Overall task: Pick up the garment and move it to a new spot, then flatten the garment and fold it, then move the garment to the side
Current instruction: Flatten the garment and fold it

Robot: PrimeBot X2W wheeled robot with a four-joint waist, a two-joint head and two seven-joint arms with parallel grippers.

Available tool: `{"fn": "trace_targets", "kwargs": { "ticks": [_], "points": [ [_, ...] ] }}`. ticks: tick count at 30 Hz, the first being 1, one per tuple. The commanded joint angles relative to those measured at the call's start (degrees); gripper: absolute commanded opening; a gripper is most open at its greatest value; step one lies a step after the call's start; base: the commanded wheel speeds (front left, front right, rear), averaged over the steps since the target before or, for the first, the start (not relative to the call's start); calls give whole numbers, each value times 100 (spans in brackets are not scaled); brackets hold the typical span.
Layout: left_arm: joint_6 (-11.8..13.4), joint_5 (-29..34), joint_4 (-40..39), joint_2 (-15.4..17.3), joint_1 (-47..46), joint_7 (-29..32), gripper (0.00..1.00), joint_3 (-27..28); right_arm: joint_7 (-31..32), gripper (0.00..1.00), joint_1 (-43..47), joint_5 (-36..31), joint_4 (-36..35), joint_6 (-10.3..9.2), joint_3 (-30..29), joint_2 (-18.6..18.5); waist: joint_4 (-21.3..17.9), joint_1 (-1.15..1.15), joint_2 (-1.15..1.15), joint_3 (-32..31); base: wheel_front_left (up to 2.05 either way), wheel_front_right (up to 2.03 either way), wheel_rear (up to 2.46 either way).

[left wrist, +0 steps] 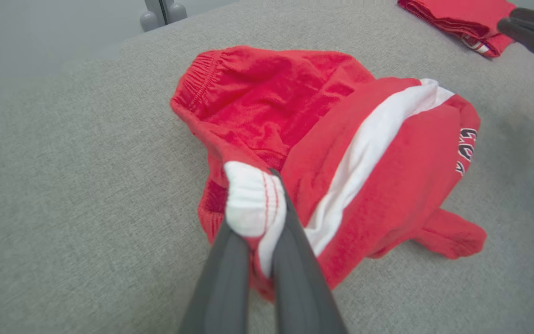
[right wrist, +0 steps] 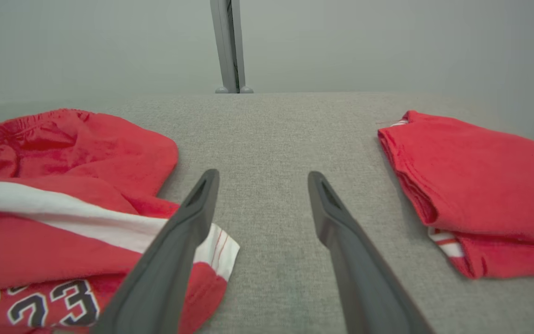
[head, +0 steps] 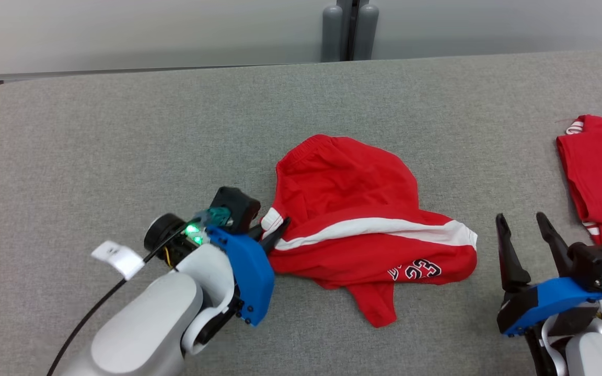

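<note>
Grey table (head: 97, 130): garment (head: 353, 209) right of left tool (head: 277, 231), edge clamped.

The left gripper (head: 276, 231) is reaching in from the lower left on its pale left forearm (head: 144, 318), its fingers pointing across the head view and pinching tight on the white cuff of the garment (head: 353, 209). The right gripper (head: 520, 216) is sitting at the lower right, its fingers pointing up the view, spread wide and gripping nothing.
</note>
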Motion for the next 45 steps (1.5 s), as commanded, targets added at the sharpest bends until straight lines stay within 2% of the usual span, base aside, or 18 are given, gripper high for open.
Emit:
{"fn": "trace_targets", "kwargs": {
  "ticks": [1,8,13,18,23,24,25,26,27,28,36,41,45],
  "points": [
    [76,-70,-55,24,166,-135,0,79,76,100,115,25,55,1,-63,-14,15,0,0,-3,0,0,0],
    [351,-290,-251,-80,714,-794,0,329,436,100,136,251,369,1,-65,-13,89,0,0,-48,0,0,0],
    [493,-326,-267,-197,915,-1136,0,421,402,100,-133,257,775,1,100,-13,100,0,0,-40,0,0,0],
    [536,-345,-250,-275,966,-1309,0,446,423,100,-574,126,1405,1,358,-13,106,0,0,-5,0,0,0],
    [551,-373,-220,-347,965,-1430,0,468,735,100,-1006,-157,2153,1,446,-13,158,0,0,15,0,0,0],
    [550,-383,-218,-366,965,-1465,0,481,787,62,-1052,-185,2282,1,476,-13,169,0,0,16,0,0,0],
    [551,-404,-222,-382,971,-1493,0,502,831,36,-1095,-225,2390,1,503,-7,179,0,0,18,0,0,0],
    [552,-431,-221,-391,980,-1519,0,513,841,25,-1149,-245,2481,1,522,-6,188,0,0,19,0,0,0],
    [553,-447,-223,-400,988,-1552,0,531,855,4,-1189,-275,2554,1,520,-7,195,0,0,19,0,0,0],
    [563,-496,-227,-419,1002,-1591,0,577,859,0,-1236,-291,2626,1,510,-7,200,0,0,17,0,0,0],
    [555,-942,-409,-565,1031,-1881,0,994,445,0,-1624,-163,2405,0,493,-89,142,0,0,-86,0,0,0],
    [595,-1145,-697,-562,901,-1975,0,1268,388,0,-1792,-14,1798,1,588,-212,61,0,0,-272,0,0,0],
    [701,-1184,-1090,-457,705,-1907,0,1453,491,0,-1870,112,1008,1,693,-344,26,0,0,-453,0,0,0]
  ]
}}
